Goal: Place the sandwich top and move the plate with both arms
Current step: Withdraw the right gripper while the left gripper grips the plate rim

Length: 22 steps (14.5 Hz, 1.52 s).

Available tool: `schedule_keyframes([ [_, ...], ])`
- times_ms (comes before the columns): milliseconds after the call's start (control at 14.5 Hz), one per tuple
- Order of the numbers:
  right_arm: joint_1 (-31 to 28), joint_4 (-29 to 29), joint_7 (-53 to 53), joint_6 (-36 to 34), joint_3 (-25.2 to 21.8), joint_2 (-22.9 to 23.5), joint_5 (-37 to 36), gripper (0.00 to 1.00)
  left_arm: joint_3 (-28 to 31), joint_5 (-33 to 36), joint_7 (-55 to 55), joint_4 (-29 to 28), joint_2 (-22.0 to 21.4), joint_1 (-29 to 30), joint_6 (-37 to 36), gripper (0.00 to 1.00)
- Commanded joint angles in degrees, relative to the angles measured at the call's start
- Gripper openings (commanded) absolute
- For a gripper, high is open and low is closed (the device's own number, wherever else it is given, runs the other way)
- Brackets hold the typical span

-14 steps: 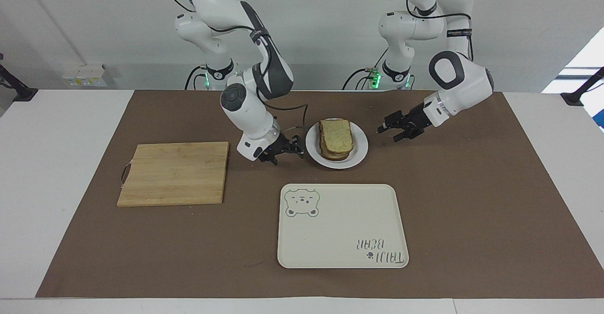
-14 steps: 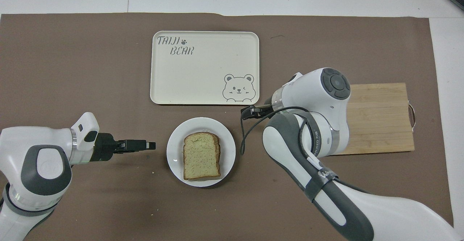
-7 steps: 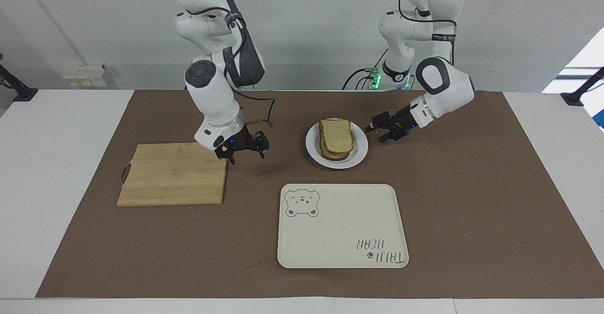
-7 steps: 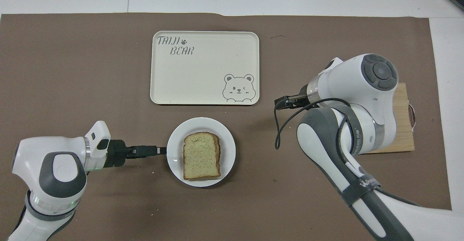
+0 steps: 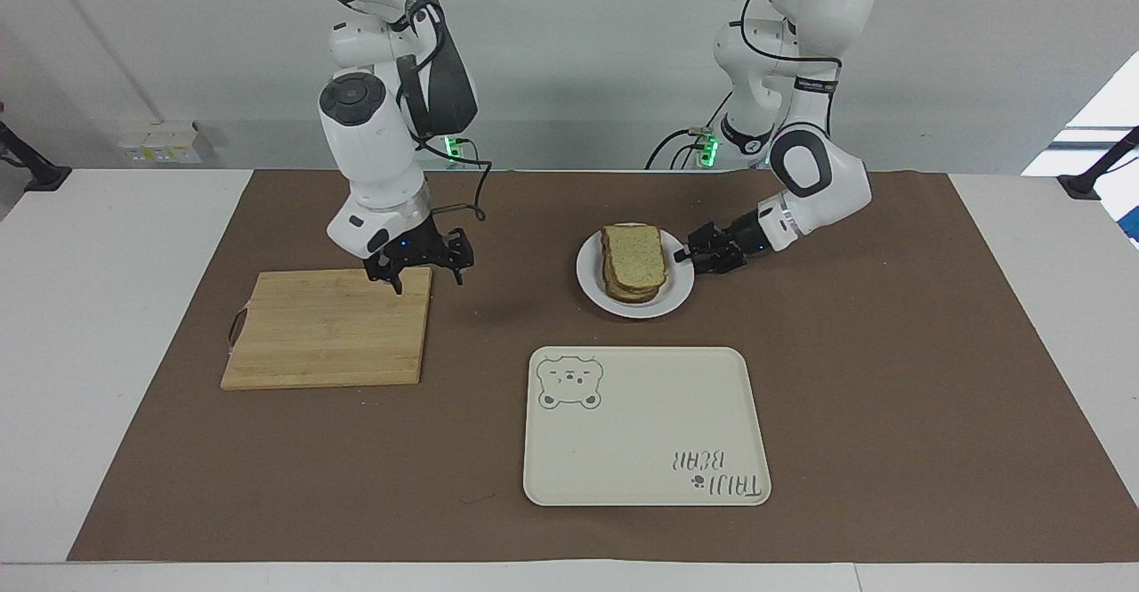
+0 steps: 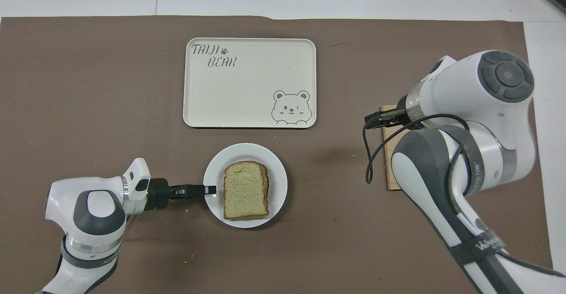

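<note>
The sandwich top [image 5: 633,249] lies flat on top of the bread stack on the white plate [image 5: 678,294]; in the overhead view the slice [image 6: 246,189] sits in the middle of the plate [image 6: 245,151]. My left gripper [image 5: 688,256] is low at the plate's rim, at its end toward the left arm; it also shows in the overhead view [image 6: 209,190] reaching over the rim. My right gripper [image 5: 427,279] is open and empty, raised over the corner of the wooden cutting board [image 5: 325,329], well apart from the plate.
A cream rectangular tray [image 5: 645,427] with a bear drawing lies farther from the robots than the plate, also in the overhead view [image 6: 250,84]. The cutting board [image 6: 388,181] lies toward the right arm's end, mostly covered by the right arm from above. A brown mat covers the table.
My left gripper has moved in from beside the plate to its rim. My right gripper has drawn away from the plate and risen to over the cutting board's corner.
</note>
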Motion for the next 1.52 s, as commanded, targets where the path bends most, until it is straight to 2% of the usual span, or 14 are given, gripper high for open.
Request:
schedule_keyframes([
  [0,-2.37,1.18,-0.58,-2.27,0.55,-2.04,-1.12,1.0,0.75,-1.7,1.02,-0.39,-0.16,-2.03,1.05,0.16],
  [69,-2.98,1.18,-0.67,-2.44,0.55,-2.83,-1.12,1.0,0.75,-1.7,1.02,-0.39,-0.16,-2.12,0.97,0.05],
  [138,-3.33,1.18,-0.58,-2.44,0.55,-3.8,-1.12,1.0,0.75,-1.7,1.02,-0.39,-0.16,-2.12,0.96,0.0],
  [622,-6.06,2.32,-0.67,-3.58,0.11,-8.63,-2.69,1.0,0.92,-1.79,0.58,-0.21,-0.34,-1.33,-1.4,0.0],
  [899,-6.06,7.06,-0.49,-9.28,0.11,-8.64,-6.64,1.0,1.01,-1.79,0.58,1.27,-0.34,3.14,-8.6,0.0],
  [1452,-7.64,16.29,-0.67,-23.52,-1.38,-8.9,-5.95,1.0,1.1,-1.62,-0.64,5.75,-0.16,11.32,-18.71,0.0],
])
